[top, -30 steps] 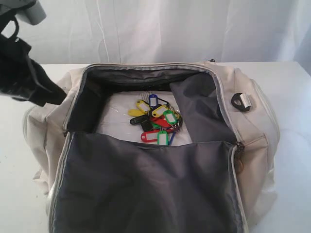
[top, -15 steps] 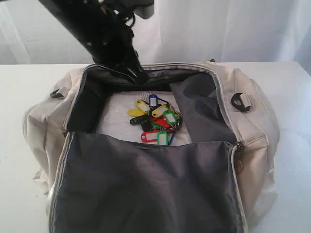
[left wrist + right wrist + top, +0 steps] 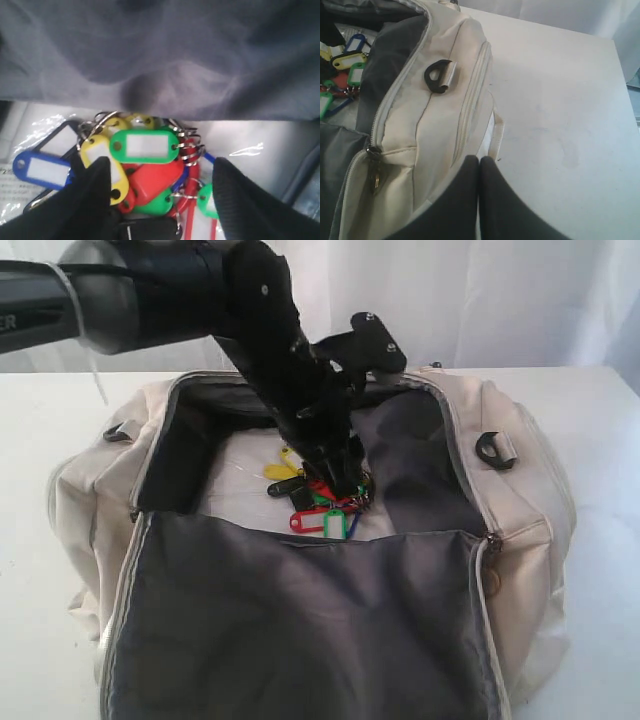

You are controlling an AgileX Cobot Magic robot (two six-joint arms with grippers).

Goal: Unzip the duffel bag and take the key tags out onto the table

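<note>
Left gripper (image 3: pixel 159 200) sits inside the unzipped duffel bag (image 3: pixel 520 510), jaws spread wide, key tags (image 3: pixel 145 146) bunched between its fingertips. Risk: pinching one loose tag, so the bunch slips free or snags the grey lining (image 3: pixel 160 55) just ahead. Right gripper (image 3: pixel 479 195) is pinched closed, empty.

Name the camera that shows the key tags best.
Left wrist view: the key tags sit large and close under the open left tool. The exterior view shows them small, partly hidden by that tool; the right wrist view catches only a few.
</note>
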